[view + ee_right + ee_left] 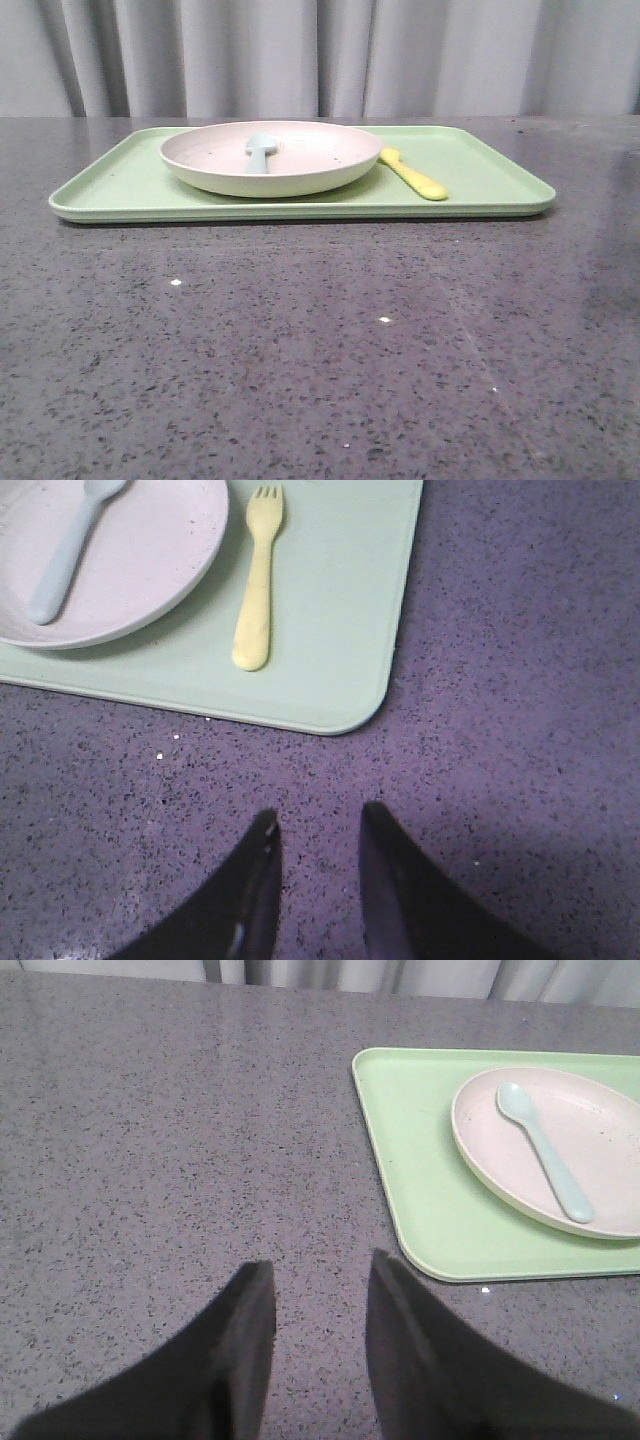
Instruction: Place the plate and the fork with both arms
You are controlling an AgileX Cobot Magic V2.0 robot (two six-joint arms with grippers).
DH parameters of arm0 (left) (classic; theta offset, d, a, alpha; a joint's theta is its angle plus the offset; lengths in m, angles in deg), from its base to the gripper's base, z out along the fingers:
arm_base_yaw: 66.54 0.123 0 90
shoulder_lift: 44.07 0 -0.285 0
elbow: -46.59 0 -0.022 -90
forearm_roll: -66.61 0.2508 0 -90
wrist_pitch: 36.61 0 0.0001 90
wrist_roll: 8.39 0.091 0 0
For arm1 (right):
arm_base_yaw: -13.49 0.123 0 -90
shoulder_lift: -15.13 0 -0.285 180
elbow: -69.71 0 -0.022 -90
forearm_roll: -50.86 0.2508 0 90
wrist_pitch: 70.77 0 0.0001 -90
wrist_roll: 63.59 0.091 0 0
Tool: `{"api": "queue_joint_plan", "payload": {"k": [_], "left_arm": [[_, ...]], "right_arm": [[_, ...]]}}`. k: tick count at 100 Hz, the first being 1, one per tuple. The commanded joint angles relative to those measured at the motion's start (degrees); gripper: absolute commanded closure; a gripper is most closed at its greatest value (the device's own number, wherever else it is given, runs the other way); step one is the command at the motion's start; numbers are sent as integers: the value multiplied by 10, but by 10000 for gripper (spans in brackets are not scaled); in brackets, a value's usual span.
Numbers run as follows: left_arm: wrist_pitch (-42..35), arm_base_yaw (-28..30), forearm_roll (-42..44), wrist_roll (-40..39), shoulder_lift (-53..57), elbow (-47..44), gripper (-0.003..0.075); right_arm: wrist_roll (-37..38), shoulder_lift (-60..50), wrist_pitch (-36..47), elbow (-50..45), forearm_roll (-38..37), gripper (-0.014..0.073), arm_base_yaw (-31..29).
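The pale pink plate point(270, 157) rests on the left half of the light-green tray point(480, 170), with a light blue spoon point(260, 152) lying inside it. Just right of the plate, the yellow fork point(413, 174) lies flat on the tray. In the left wrist view the plate point(600, 1130) and spoon point(545, 1150) show beyond the tray's corner. My left gripper point(320, 1265) is open over bare table, off the tray's left end. The right wrist view shows the fork point(258, 580) beside the plate point(150, 550). My right gripper point(318, 815) is open, empty, above the table short of the tray's near right corner.
The tray point(340, 610) sits toward the far side of a dark speckled stone table point(320, 350). A grey curtain point(320, 55) hangs behind it. Neither arm shows in the front view.
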Motion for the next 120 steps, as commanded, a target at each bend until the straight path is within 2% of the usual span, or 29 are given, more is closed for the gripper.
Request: {"api": "queue_joint_plan", "payload": {"k": [1, 13, 46, 90, 120], "left_arm": [[-39, 1, -13, -3, 9, 8, 619], [-39, 1, -13, -3, 26, 3, 741], [-28, 1, -13, 1, 66, -16, 741], [-23, 1, -13, 1, 160, -86, 741], [-20, 1, -13, 1, 170, -92, 741]], "right_arm": [[-1, -44, 46, -9, -12, 504, -3], [-1, -92, 48, -35, -16, 669, -3], [-1, -192, 65, -102, -16, 662, -3], [-1, -318, 87, -186, -16, 662, -3], [-1, -328, 87, -191, -16, 662, -3]]}}
